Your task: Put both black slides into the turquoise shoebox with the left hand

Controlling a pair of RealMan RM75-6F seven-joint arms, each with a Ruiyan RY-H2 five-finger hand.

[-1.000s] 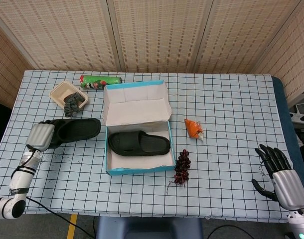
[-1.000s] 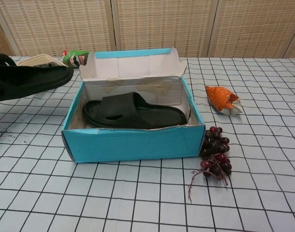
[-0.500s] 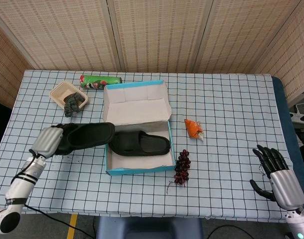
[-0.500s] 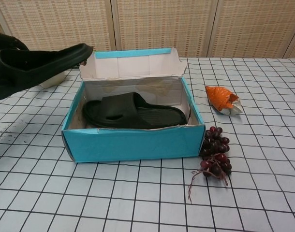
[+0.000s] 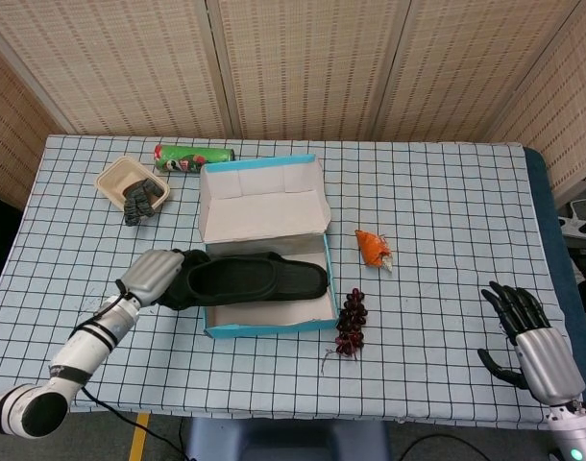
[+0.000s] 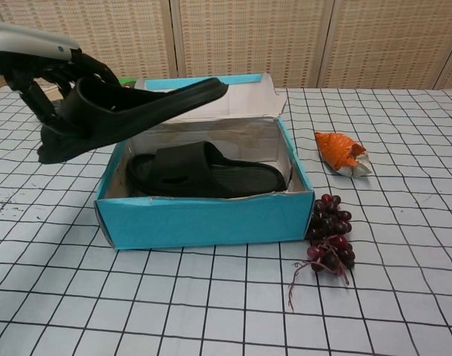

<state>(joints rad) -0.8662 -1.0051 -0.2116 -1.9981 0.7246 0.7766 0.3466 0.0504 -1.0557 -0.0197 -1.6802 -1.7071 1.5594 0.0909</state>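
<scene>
Chest view: held slide point(image 6: 130, 111) now over shoebox point(image 6: 200, 219).

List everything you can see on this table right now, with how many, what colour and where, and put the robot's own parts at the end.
Shoebox: one, turquoise, open, table centre.
Slide in box: one, black, lying inside the shoebox.
Held slide: one, black, raised over the shoebox's left side.
Grapes: one bunch, dark red, right of the shoebox's front corner.
Orange packet: one, orange, right of the shoebox.
Can: one, green, lying at the far edge behind the shoebox.
Tray: one, beige, far left, with something dark in it.
Table: one, white cloth with a dark grid.
Left hand: one, silver, holds the raised slide.
Right hand: one, silver and black, fingers apart, near right corner.
</scene>
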